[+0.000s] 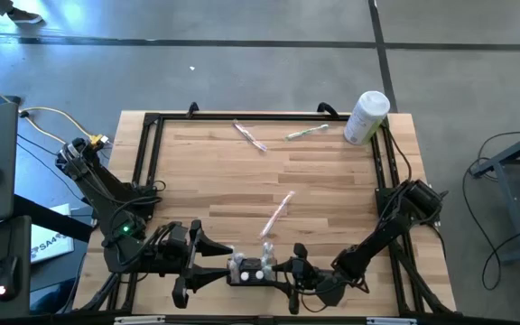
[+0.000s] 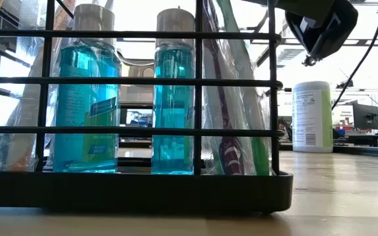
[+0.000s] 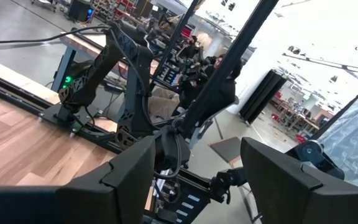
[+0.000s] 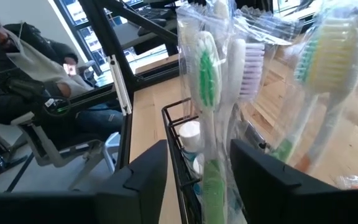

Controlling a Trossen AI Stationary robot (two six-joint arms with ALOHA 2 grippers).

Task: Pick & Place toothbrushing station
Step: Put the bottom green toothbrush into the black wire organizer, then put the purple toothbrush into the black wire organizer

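Your two arms meet at the near edge of the wooden bench [image 1: 332, 181], with the black wire toothbrush station [image 2: 143, 190] between them. The station holds two bottles of blue mouthwash [image 2: 87, 98], side by side and upright, and at least three wrapped toothbrushes, among them a green one [image 4: 207, 81], standing at one end of the rack.

Your right gripper [image 4: 194, 174] sits right at the station's end; its jaws stand apart on either side of the green brush's wrapped handle, though whether they touch it cannot be told. Your left gripper [image 3: 197, 180] is held high above the bench, jaws spread wide and gripping nothing.

Three more wrapped toothbrushes lie loose on the bench: a pink one [image 1: 278, 212] near the middle, another pink one [image 1: 249, 135] and a green one [image 1: 307, 133] near the far edge. One white cylindrical canister [image 1: 366, 117] stands at the far right corner, well apart from the station.
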